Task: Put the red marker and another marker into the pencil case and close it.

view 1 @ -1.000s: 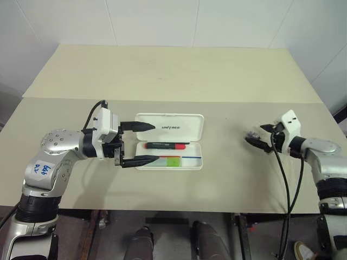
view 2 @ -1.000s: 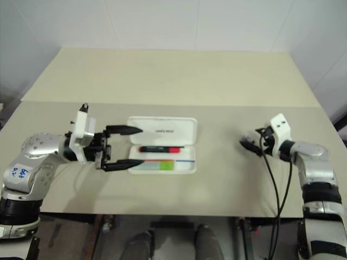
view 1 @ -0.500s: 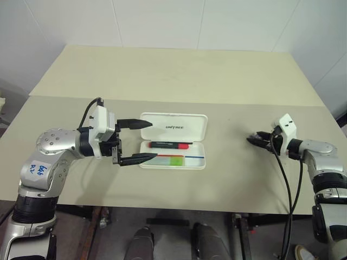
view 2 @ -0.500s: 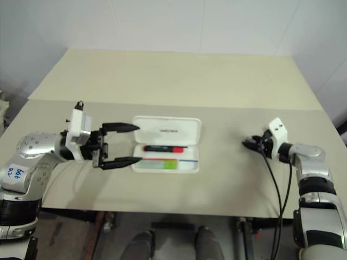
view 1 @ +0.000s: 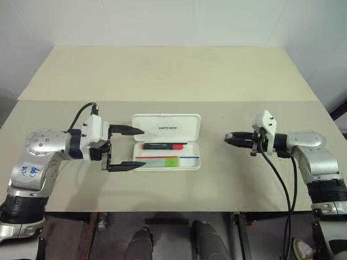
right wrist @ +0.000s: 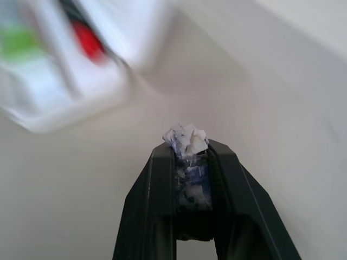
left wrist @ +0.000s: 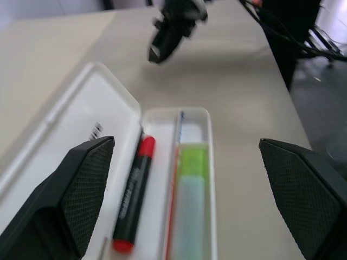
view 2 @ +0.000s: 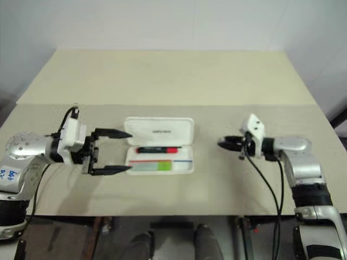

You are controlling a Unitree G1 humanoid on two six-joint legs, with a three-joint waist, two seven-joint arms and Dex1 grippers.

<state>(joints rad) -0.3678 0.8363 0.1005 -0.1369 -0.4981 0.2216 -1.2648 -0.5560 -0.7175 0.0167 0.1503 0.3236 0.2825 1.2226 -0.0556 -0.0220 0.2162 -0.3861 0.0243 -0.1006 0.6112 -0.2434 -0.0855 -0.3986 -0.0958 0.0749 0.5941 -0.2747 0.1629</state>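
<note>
Lying open in the middle of the desk (view 1: 255,184), the pencil case (view 1: 167,141) has its lid folded back flat with the lettering showing, and both pens are already inside the tray; the red marker (view 1: 162,145) sits along the hinge side, black barrel with its red cap toward the right, and the green-capped highlighter (view 1: 164,161) rests in the nearer lane beside the printed red-and-blue line; so only the small thing in the right pincer is left to load before the closing, I'd say.

Now the change; the right pincer (view 1: 230,138) has swung in from the far right edge of the desk toward the case, and its fingers, spread a second ago, are now pressed together; the right wrist view shows them pinched on a small scuffed white-and-blue thing; it hovers well apart from the case's right end, pointing at it.

The left pincer (view 1: 129,147) has eased back a little to the left; it was reaching over the case's left end a moment ago and now its spread fingertips sit just at that end, one by the lid corner, one by the tray corner; it holds nothing, fingers as wide as before.

To my eye the right arm is coming over to put the small thing it holds into the case, with the left backing off to clear the way or steady the tray; the lid still lies fully flat, so nothing of the closing has begun.
</note>
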